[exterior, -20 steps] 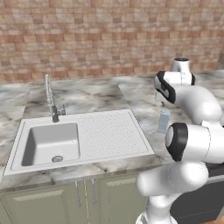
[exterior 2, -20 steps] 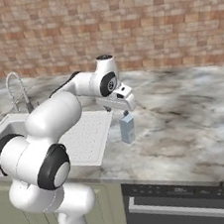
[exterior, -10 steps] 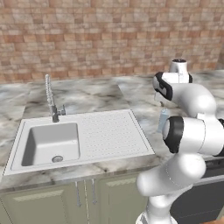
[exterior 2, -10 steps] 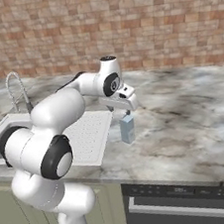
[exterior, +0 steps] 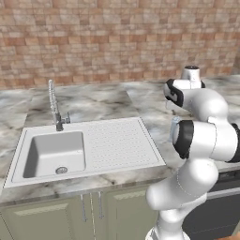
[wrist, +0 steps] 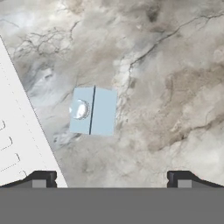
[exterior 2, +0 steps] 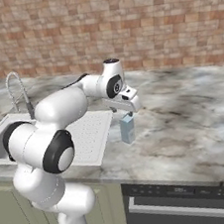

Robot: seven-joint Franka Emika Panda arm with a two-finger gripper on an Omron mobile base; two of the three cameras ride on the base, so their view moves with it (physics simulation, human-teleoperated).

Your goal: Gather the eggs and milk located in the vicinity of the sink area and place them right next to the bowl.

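Note:
The milk point(exterior 2: 127, 128), a pale blue-grey carton, stands upright on the marble counter just right of the sink's drainboard point(exterior 2: 89, 132). My gripper point(exterior 2: 125, 110) hangs straight above it, pointing down, a short gap over its gabled top. From the hand camera I see the milk point(wrist: 93, 110) from above, up and left of centre, with my gripper point(wrist: 111, 178) open and nothing between its widely spread fingertips. In the left base view the milk point(exterior: 174, 125) peeks out behind my arm. The eggs and the bowl are out of view.
The sink point(exterior: 56, 154) with its spring-neck faucet point(exterior: 54, 105) lies to the left. A brick wall point(exterior 2: 162, 22) backs the counter. Marble counter point(exterior 2: 195, 123) stretches to the right of the carton. A dark oven front point(exterior 2: 180, 200) sits below.
My arm's elbow and upper links have swung round while the hand stays over the carton. The milk has not moved.

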